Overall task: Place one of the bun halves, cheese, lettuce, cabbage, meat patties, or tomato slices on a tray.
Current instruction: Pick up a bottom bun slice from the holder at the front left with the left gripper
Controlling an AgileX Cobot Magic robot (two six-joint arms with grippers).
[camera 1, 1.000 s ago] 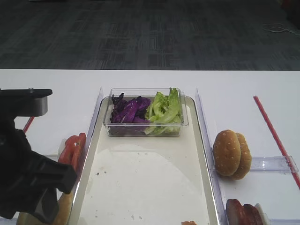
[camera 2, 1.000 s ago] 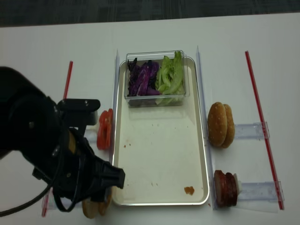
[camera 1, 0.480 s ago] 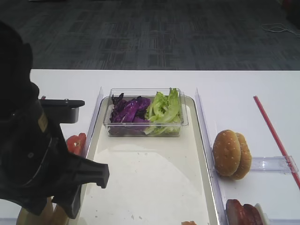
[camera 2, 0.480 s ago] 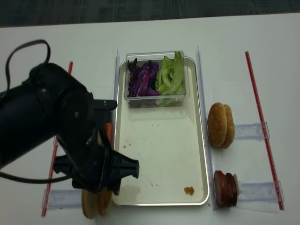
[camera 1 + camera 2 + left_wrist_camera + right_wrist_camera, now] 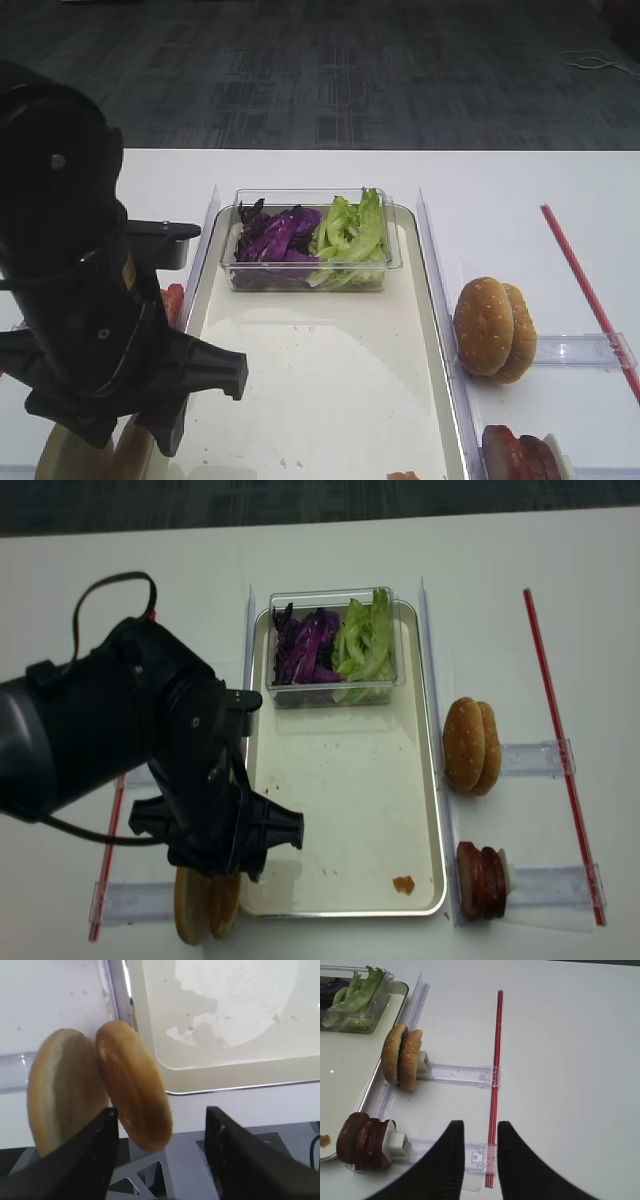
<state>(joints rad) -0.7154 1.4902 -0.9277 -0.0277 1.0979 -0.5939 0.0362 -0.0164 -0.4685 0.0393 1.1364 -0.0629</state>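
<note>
Since a second ago my left arm has swung in from the table's left edge toward the tray's near-left corner, so it now hides most of the tomato slices (image 5: 174, 298) that showed plainly before. My left gripper (image 5: 162, 1152) has its fingers (image 5: 92, 1152) spread wide, one on each side of the right-hand one of the two bun halves (image 5: 134, 1085), which stand on edge side by side in their clear holder; I cannot tell whether either pad is touching the crust, and nothing is pinched yet. The bun halves sit just outside the tray (image 5: 425, 780), off its near-left corner, right below my wrist. The tray's middle is bare apart from smears and a small orange scrap near its near-right corner. At its far end stands a clear tub (image 5: 333, 648) with the cabbage (image 5: 305, 648) on the left and the lettuce (image 5: 363, 640) on the right. My right gripper (image 5: 479, 1160) hangs over the white table (image 5: 570, 1060) with its fingers slightly apart, holding nothing, with the meat patties (image 5: 362, 1141) near on its left and a pair of sesame bun tops (image 5: 402, 1057) farther off, both on edge just right of the tray.
</note>
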